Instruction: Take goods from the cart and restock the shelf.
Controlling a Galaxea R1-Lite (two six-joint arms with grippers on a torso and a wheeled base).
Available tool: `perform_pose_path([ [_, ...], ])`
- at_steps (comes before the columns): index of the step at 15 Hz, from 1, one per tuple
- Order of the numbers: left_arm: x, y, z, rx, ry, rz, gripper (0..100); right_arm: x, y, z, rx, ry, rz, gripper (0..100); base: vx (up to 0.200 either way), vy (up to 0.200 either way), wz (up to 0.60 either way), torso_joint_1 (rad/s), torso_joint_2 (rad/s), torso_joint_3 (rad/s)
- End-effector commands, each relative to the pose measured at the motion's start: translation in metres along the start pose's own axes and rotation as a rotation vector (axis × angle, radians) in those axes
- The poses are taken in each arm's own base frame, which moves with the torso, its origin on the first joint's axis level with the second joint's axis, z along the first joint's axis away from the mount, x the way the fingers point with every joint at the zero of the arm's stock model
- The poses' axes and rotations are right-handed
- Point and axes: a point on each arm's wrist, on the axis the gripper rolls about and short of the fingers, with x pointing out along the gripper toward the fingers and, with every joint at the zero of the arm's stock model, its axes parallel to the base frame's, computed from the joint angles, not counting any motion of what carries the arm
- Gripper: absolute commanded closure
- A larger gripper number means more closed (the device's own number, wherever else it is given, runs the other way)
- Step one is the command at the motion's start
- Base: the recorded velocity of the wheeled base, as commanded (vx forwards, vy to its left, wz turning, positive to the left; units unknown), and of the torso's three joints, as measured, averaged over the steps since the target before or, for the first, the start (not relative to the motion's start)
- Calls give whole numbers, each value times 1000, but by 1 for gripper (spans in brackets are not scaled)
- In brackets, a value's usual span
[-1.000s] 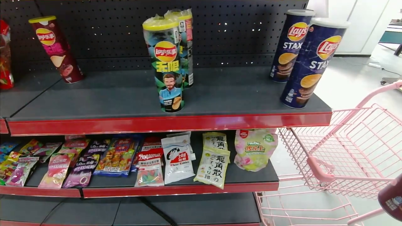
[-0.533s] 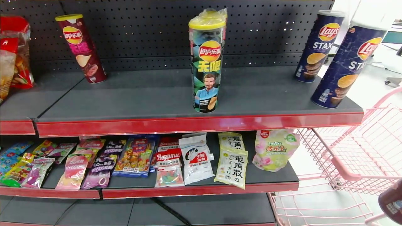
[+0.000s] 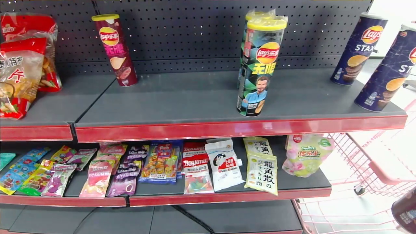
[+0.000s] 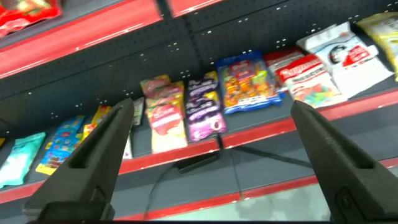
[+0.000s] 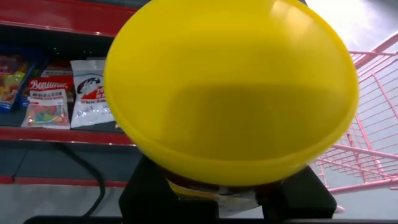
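Carrying step, judged: the maroon can (image 3: 405, 211) should stay upright, rise above the red lip (image 3: 227, 128) and land on the top shelf (image 3: 195, 97) beside its twin can (image 3: 114, 48) at 11 o'clock, clear of the green can (image 3: 260, 68). Head view: the held can sat low at 4 o'clock, beside the pink cart (image 3: 383, 173), well apart from the shelf. Left wrist view: left gripper (image 4: 211, 109) faced the candy bags (image 4: 186, 112), fingers spread wide, nothing between. Right wrist view: right gripper (image 5: 227, 196) clamped the can's body beneath its yellow lid (image 5: 230, 87).
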Motion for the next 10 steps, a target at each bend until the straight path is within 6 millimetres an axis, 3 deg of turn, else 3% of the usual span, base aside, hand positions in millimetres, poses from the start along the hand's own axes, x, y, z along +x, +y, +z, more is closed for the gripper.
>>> perform_pose_path([
  [1,0,0,0,0,1,0,0,-3,1,-2,-5,-15,14,100,0,200,0,2,2,-2],
  [10,-1,0,2,0,-8,3,0,-8,2,-3,-47,-41,73,100,0,200,0,1,1,3],
])
